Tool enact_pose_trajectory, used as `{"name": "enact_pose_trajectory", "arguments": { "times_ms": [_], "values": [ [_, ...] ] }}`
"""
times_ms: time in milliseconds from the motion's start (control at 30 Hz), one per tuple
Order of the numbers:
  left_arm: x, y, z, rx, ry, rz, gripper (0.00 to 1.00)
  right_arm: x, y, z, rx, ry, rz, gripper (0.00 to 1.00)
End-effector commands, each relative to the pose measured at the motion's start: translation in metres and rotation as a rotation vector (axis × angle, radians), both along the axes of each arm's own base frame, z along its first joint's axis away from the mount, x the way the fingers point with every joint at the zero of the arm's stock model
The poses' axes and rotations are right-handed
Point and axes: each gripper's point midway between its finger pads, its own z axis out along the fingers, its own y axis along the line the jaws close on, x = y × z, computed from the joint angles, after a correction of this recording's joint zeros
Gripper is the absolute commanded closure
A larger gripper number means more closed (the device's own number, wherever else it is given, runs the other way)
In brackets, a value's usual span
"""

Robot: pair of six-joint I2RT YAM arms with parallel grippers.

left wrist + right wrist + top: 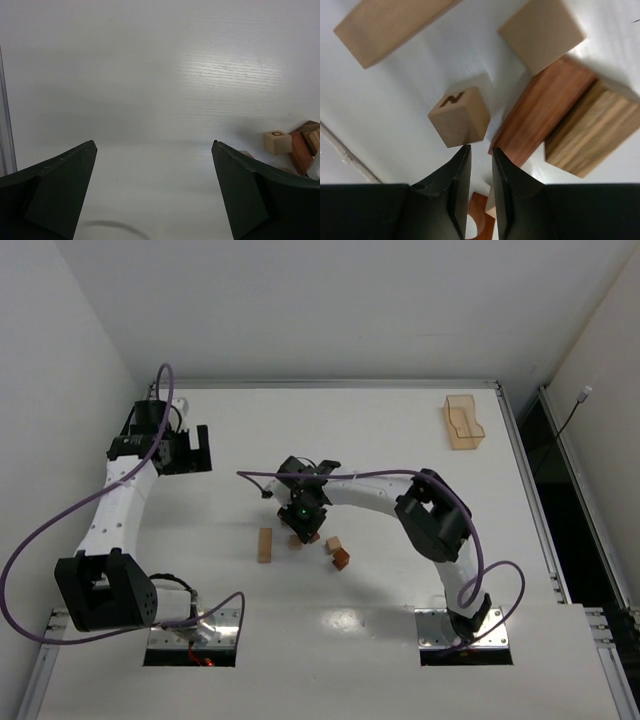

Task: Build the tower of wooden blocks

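Several wood blocks lie loose mid-table, none stacked into a tower. In the top view I see a tan bar [265,545], a small block [297,540], a tan cube [333,544] and a reddish block [341,560]. My right gripper [305,523] hangs low over them. In the right wrist view its jaws [481,150] stand nearly together, nothing gripped. Just past the tips are a lettered tan cube [459,116] and a reddish bar [540,115]; a reddish arch piece [479,215] shows through the slit. My left gripper [190,450] is open and empty [155,142], far left.
A translucent orange tray [463,422] stands at the back right. In the right wrist view a tan bar [390,25], a tan cube [542,32] and a striped block [592,127] lie farther out. The left wrist view shows a lettered cube [277,141] at its right edge.
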Motion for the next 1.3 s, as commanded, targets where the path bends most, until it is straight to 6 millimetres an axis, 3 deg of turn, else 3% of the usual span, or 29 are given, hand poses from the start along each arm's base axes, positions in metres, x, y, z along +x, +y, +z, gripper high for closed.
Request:
{"name": "enact_pose_trajectory", "arguments": {
  "times_ms": [0,100,333,633,767,1033,1267],
  "values": [
    [-0.006,0.007,0.007,0.006,-0.028,0.006,0.01,0.025,0.021,0.018,0.071,-0.041,-0.043,0.80],
    [-0.008,0.007,0.006,-0.002,-0.029,0.009,0.01,0.027,0.016,0.017,0.067,-0.011,-0.056,0.78],
    [-0.006,0.004,-0.001,-0.013,-0.023,-0.011,0.01,0.047,0.003,0.021,0.047,-0.038,-0.097,0.62],
    [0.005,0.004,0.001,-0.026,-0.021,-0.010,0.01,0.061,-0.017,0.001,-0.016,-0.039,-0.136,0.53],
    [0.005,0.004,-0.002,-0.027,-0.012,-0.010,0.01,0.064,-0.011,0.007,0.007,-0.045,-0.134,0.52],
    [0.003,0.003,-0.003,-0.035,-0.003,-0.002,0.01,0.043,0.014,0.013,0.050,-0.004,-0.086,0.50],
    [0.000,0.001,-0.010,-0.044,0.014,-0.008,0.01,0.040,0.014,0.005,0.029,0.002,-0.089,0.46]
  ]
}}
